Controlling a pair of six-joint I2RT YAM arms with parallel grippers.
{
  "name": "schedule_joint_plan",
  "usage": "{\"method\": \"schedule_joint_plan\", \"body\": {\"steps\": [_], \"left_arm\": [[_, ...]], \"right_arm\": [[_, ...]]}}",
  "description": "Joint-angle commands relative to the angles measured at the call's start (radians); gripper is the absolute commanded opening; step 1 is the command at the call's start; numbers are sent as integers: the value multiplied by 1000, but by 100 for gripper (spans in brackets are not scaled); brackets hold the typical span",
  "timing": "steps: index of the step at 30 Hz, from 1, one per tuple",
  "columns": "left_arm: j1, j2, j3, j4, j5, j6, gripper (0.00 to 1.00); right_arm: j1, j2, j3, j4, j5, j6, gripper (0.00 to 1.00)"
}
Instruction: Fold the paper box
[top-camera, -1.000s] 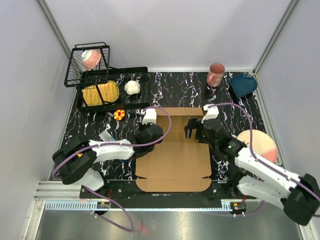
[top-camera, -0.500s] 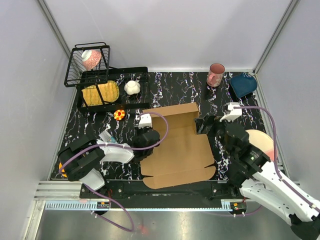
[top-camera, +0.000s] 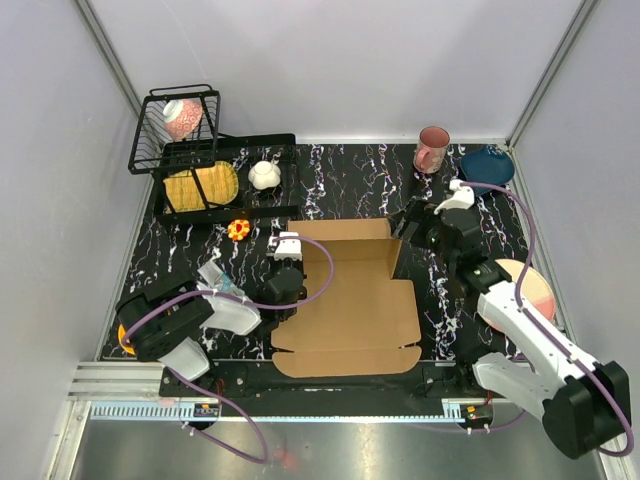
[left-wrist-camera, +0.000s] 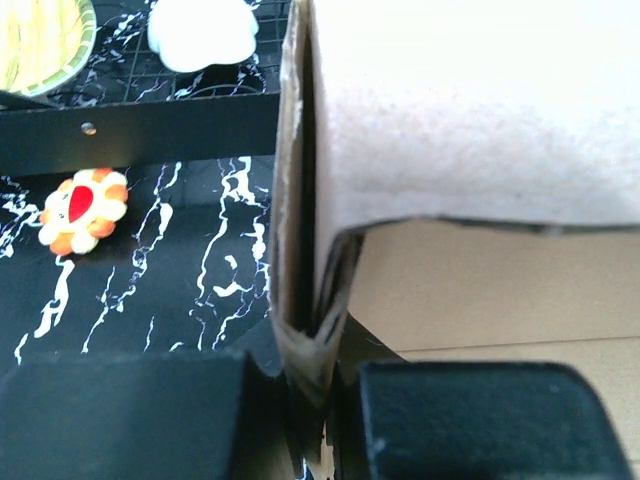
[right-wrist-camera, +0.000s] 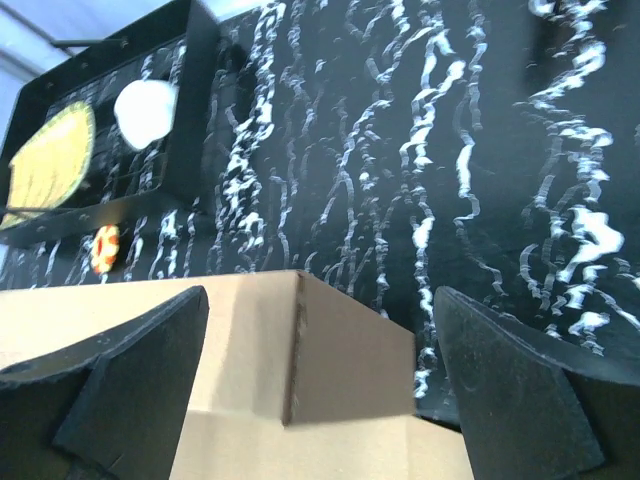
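1. Top view, and the paper box (top-camera: 350, 295) sat mid-table (top-camera: 360, 180) between the two arms. Its far end was turned up and its near flaps lay flat. The left gripper (top-camera: 290, 265) was at the box's left wall, and the right gripper (top-camera: 412, 228) hovered at the far right corner. On to the containers: the wire basket (top-camera: 150, 130) held a pink-patterned piece (top-camera: 182, 117). The black rack (top-camera: 270, 205) carried a yellow plate (top-camera: 200, 187) and a white rounded object (top-camera: 264, 175). Whether anything was in the pink mug (top-camera: 432, 148) or the blue bowl (top-camera: 487, 168) couldn't be told.

2. Left wrist view: the jaws were pressed together on a doubled edge of cardboard, pinching it upright. That was a thin bite right at the fold. Any sideways tug looked likely to let the edge slip free, and the wall would then flop back down.

3. Right wrist view: the fingers (right-wrist-camera: 520, 400) were spread wide and held nothing, with the raised box corner between them. Whether they touched it couldn't be told. A closure off the crease would probably crumple the panel. A push could skid the whole box toward the rack, against the other arm's pinch.
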Motion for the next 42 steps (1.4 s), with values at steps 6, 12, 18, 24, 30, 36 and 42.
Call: {"method": "schedule_joint_plan", "body": {"steps": [6,12,18,24,30,36,42], "left_arm": [[-1,44,23,168,115,56,13],[-4,18,14,108,124,24,33],[-9,-131,-14,-25,168,-28,51],[-63,-399,-17,-260,251,-47,59],[-106,-762,0,-575,316,-129,64],[-49,-880,11,-544,306,-125,84],[71,-694,81,-616,446,-281,82]], "right_arm": [[-15,111,-69,216,-314,53,83],[-15,90,-138,229,-276,49,74],[-15,64,-189,227,-227,43,68],[-15,47,-219,216,-187,37,70],[-15,45,-225,195,-181,23,71],[-15,42,-227,184,-156,20,69],[-15,31,-238,176,-164,17,58]]}}
